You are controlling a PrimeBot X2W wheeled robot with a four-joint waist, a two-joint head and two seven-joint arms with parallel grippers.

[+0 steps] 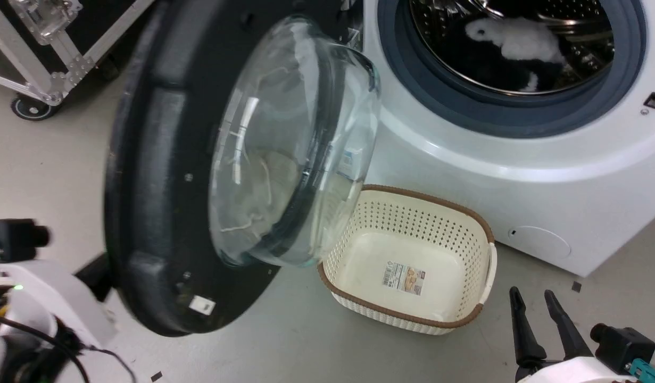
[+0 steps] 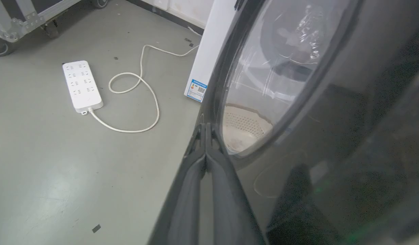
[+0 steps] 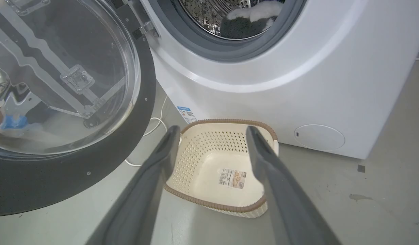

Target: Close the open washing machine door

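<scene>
Washing machine door (image 1: 146, 175) at centre left of the head view, swung wide open, glass bowl bulging toward the washing machine (image 1: 545, 175) at upper right, hinge side at top centre beside the grey-ringed drum mouth (image 1: 519, 114), free lower rim hanging over bare floor (image 1: 306, 340). Cream perforated basket (image 1: 489, 250) on the floor at lower centre, just beside the machine's front and close under the bowl's lower edge. Right hand (image 1: 530, 295) at lower right, fingers apart, holding nothing, well clear of the door and the basket rim, open floor around it. In the left wrist view, left hand (image 2: 206, 127) with fingertips pressed together, gripping nothing, lying along the door's glossy outer face close to its edge; actual contact hard to tell. Left of that edge, wide open floor, with a white power strip (image 2: 81, 85) and its looped cable (image 2: 141, 98) at upper left, well apart from the door. Wheeled flight case (image 1: 56, 53) at the head view's upper left, beyond the door's rim.
</scene>
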